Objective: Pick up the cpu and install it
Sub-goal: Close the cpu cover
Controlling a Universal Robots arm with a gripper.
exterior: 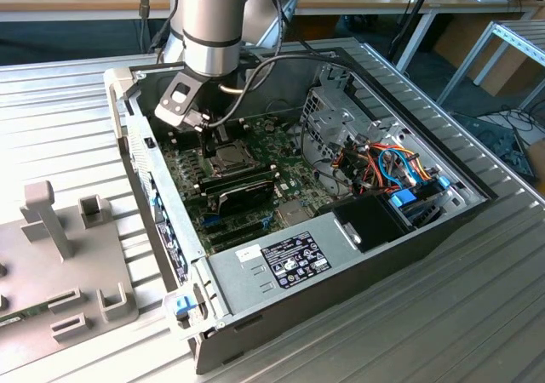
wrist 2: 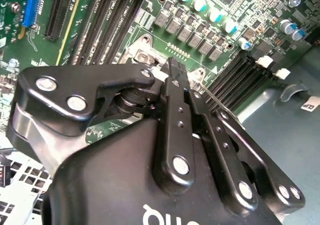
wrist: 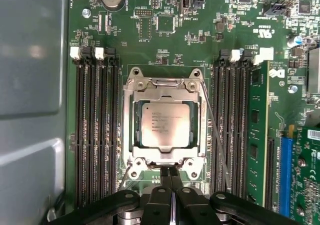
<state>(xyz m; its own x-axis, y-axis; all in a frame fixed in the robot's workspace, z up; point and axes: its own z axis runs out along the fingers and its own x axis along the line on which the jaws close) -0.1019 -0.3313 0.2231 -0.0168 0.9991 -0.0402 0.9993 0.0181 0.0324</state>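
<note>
So the end effector [wrist: 170, 174] had its fingers pressed together with nothing pinched between them. The tips pointed down at the board [wrist: 165, 30], just beside one edge of the frame [wrist: 165, 84]. Both wrist views showed the two tips touching each other.

The cpu [wrist: 165, 125] wasn't in the grip at all. It lay flat in the frame's window, silver top up, and looked square to the opening as far as I could tell. A thin wire lever [wrist: 216, 135] ran at a slant along one side of the frame. Rows of black slots [wrist: 95, 130] flanked the frame on both sides, with a green stick [wrist: 257, 130] standing in the outer row on one side. From where I stood, the arm [exterior: 213, 17] reached down into the open case [exterior: 132, 136] on the slatted table [exterior: 51, 102].

My take on doing this bit well: the chip's tiny and a socket doesn't forgive much, so any contact should go straight down and straight up, with no sideways drag. Closed tips are fine for a press, but grabbing that chip would take fingers spread past its edges. I'd mind the lever too, since it sat close to the tips. Couldn't tell whether the frame was latched.
</note>
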